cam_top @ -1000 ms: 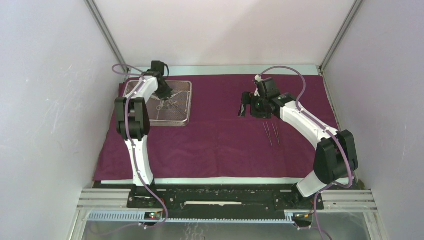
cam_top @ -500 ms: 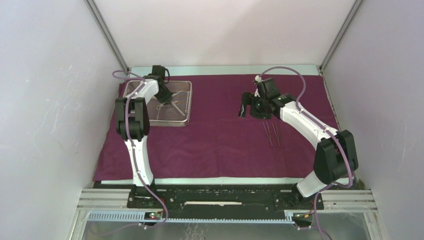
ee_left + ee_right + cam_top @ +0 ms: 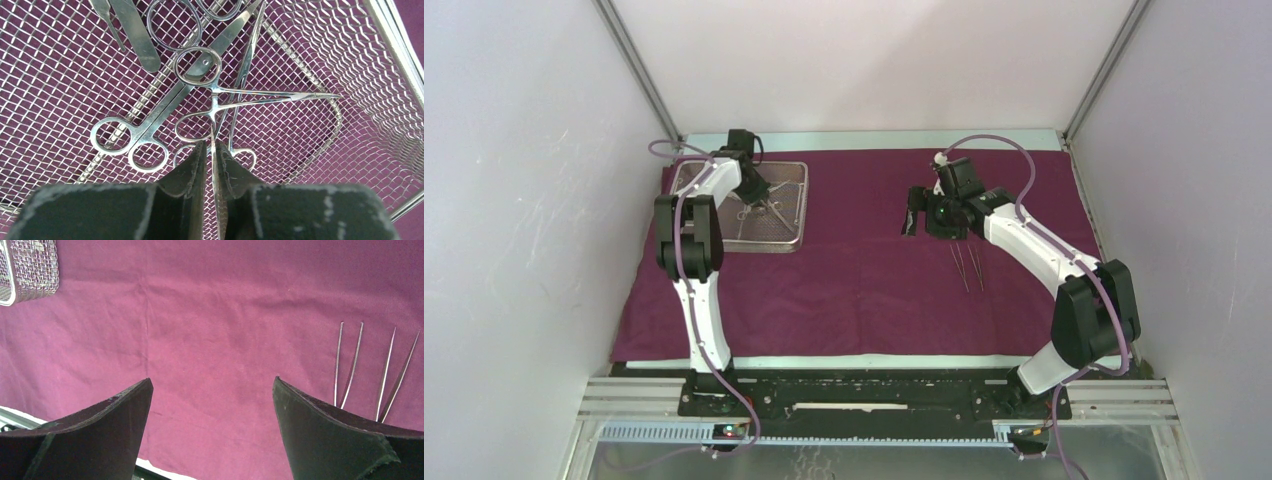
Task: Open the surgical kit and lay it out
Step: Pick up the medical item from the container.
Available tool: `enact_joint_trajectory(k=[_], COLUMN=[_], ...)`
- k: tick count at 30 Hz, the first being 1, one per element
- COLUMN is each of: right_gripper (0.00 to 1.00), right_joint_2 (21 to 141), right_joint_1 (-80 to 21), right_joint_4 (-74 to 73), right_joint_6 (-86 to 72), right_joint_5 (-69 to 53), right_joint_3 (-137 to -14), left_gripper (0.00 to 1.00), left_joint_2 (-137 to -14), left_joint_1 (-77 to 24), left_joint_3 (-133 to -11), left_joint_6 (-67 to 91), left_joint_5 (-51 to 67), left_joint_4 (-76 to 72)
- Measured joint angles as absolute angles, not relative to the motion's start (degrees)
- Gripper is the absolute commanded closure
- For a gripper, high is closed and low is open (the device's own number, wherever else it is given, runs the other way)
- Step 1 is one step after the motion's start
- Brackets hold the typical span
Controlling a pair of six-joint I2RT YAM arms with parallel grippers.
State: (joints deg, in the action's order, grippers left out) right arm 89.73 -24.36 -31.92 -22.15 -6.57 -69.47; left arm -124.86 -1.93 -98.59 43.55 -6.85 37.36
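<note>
The left tool (image 3: 211,146) is down in the wire-mesh tray (image 3: 790,226), which lies at ten o'clock on the maroon cloth (image 3: 864,290). Its jaws are pinched nearly together on a thin steel instrument (image 3: 213,125) beside the scissors (image 3: 165,107). The right tool (image 3: 212,382) hovers over the cloth, jaws spread wide around nothing. Two tweezers (image 3: 347,365) lie toward three o'clock on the cloth.

There is one large maroon-purple cloth wrap (image 3: 874,290) and one shallow silver wire-mesh tray (image 3: 803,200). On the cloth are two pairs of thin steel tweezers (image 3: 352,365). In the tray I count four ring-handled steel instruments (image 3: 165,107) and one flat steel forceps (image 3: 135,35).
</note>
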Motion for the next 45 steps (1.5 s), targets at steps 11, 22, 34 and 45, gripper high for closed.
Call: enact_joint_trajectory(k=[11,22,34,45], right_gripper=[0.0,0.0,0.0,0.0], right_joint_2=[89.73,89.73,89.73,89.73], right_joint_1=[-24.34,-24.25,-24.08,-24.08], right_joint_4=[-31.81,-31.46,-31.44,-31.42], right_joint_6=[-21.96,-21.93,-21.93,-21.93], right_joint_5=[-6.59,-6.57,-6.57,-6.59], right_joint_3=[-69.21,-68.9,-68.9,-68.9], left_gripper=[0.83,0.82,0.82,0.81], left_joint_2=[-124.88,-124.92,-124.92,-125.91], left_joint_1=[-2.09,-2.11,-2.11,-2.13], left_joint_3=[-99.66,-101.08,-101.06,-101.75], left_joint_6=[43.51,43.53,43.53,43.44], left_joint_5=[-5.52,-5.87,-5.93,-5.85], left_joint_4=[37.01,37.91,38.33,38.33])
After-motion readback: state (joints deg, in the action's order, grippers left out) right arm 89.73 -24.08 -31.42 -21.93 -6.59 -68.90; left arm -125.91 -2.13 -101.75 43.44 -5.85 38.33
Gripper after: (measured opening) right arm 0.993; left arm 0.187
